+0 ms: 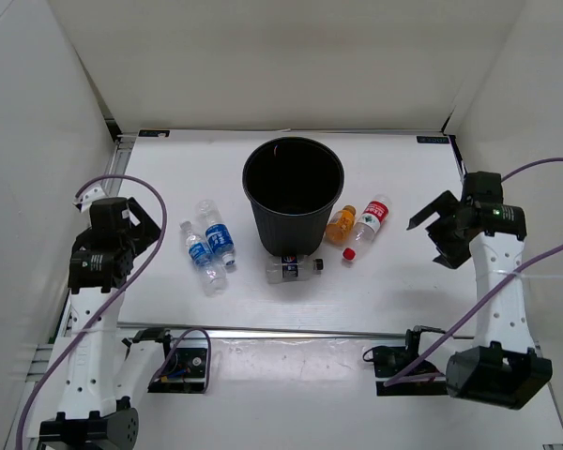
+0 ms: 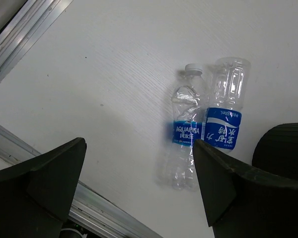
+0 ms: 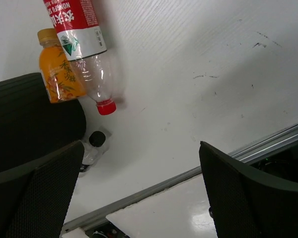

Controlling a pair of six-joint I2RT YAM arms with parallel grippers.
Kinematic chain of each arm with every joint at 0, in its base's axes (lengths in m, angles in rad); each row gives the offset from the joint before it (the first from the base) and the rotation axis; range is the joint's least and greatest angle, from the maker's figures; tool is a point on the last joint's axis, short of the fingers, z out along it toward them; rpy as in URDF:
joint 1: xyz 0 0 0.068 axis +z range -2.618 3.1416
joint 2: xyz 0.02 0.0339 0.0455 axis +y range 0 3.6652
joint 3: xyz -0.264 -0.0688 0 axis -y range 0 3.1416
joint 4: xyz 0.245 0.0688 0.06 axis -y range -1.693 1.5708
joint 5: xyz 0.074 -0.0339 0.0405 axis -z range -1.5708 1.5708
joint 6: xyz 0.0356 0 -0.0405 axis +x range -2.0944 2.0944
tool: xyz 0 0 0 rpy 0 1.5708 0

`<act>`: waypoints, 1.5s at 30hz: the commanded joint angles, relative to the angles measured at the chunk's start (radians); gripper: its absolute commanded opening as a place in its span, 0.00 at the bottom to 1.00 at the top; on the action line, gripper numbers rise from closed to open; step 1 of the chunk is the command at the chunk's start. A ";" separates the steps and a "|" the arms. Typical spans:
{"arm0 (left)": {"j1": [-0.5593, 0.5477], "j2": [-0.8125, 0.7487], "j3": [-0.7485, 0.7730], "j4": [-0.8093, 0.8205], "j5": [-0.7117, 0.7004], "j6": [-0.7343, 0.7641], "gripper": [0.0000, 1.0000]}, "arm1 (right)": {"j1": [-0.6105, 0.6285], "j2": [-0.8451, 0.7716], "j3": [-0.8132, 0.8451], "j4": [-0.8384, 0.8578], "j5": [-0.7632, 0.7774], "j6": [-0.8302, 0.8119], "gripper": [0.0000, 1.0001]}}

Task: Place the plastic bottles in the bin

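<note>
White arms, black grippers

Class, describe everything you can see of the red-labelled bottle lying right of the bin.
The red-labelled bottle is clear plastic, apparently empty, with a red and white label round its wider half and a red cap on. It lies on its side on the white table, cap toward the arms, right of the black bin, close alongside the orange bottle and seemingly touching it.

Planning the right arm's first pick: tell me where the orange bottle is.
In the top view, the orange bottle lies just right of the bin, with the red-labelled bottle on its other side.
</note>
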 commanded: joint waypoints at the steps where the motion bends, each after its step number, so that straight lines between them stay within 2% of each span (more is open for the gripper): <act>1: -0.003 0.004 0.013 0.058 0.012 0.015 1.00 | -0.001 0.056 0.080 0.056 0.001 -0.032 1.00; 5: -0.003 0.052 0.013 0.092 0.012 0.005 1.00 | -0.001 0.132 0.113 0.068 0.044 -0.035 1.00; 7: -0.003 0.079 0.013 0.092 -0.032 -0.012 1.00 | -0.001 0.158 0.122 0.114 -0.044 -0.064 1.00; 10: -0.003 0.118 0.036 -0.031 -0.095 -0.104 1.00 | 0.036 0.238 0.175 0.165 -0.078 -0.119 1.00; 19: -0.003 0.041 -0.073 -0.023 -0.086 -0.110 1.00 | 0.128 0.654 0.491 0.097 -0.037 -0.187 1.00; 24: -0.003 0.052 -0.063 -0.037 -0.077 -0.110 1.00 | 0.137 0.806 0.512 0.085 -0.059 -0.164 1.00; 35: -0.003 0.095 -0.044 -0.091 -0.086 -0.110 1.00 | 0.219 1.010 0.495 0.128 -0.059 -0.173 1.00; 42: -0.003 0.161 -0.015 -0.111 -0.086 -0.101 1.00 | 0.208 1.082 0.486 0.149 -0.049 -0.173 1.00; 45: -0.003 0.161 -0.015 -0.111 -0.095 -0.101 1.00 | 0.188 1.082 0.473 0.149 -0.022 -0.173 0.83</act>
